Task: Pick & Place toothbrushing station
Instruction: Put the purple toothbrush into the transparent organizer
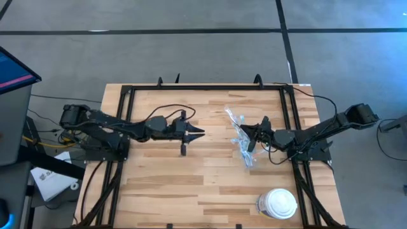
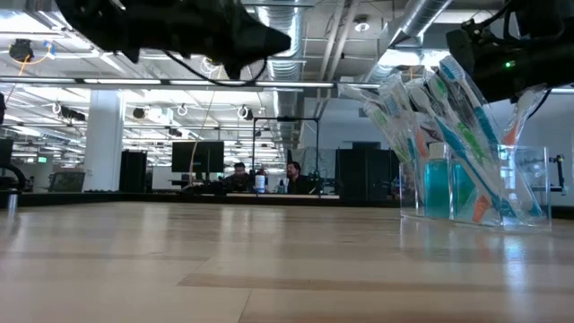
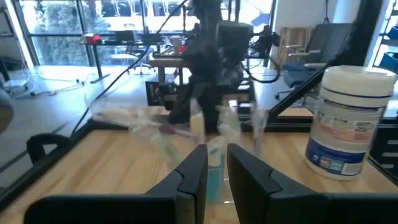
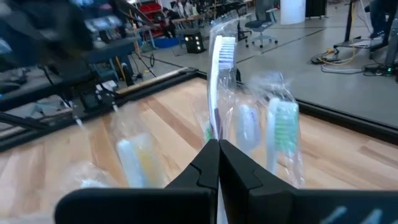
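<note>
I have the right gripper (image 4: 217, 149) closed on a wrapped toothbrush (image 4: 222, 74): its two dark fingers (image 4: 245, 171) meet around the handle, and the white bristle head in its clear sleeve stands straight out beyond the fingertips. More wrapped brushes fan out past those fingers, one with a green head (image 4: 283, 124) just beside the gripped one and a pale one (image 4: 247, 127) between them.

From the table-level camera I see the clear plastic cup (image 2: 484, 193) standing on the wooden table (image 2: 224, 269), packed with toothbrushes (image 2: 439, 99) that lean away from the right gripper (image 2: 502, 54), which hangs just above the cup's rim. A teal tube (image 2: 437, 179) shows through the cup wall.

From above, the cup and its brushes (image 1: 240, 137) sit directly in front of the right gripper (image 1: 259, 135), touching its fingertips.

My left gripper (image 1: 198, 133) hovers above the table, well apart from the cup, with its fingertips pointing toward it. In its own wrist camera the fingers (image 3: 193, 174) stand slightly parted with nothing between them; the cup (image 3: 214, 155) lies straight ahead of the left gripper (image 3: 216, 165).

The large white lidded container (image 1: 280, 203) stands off to the side of the right fingers, near the table edge.
</note>
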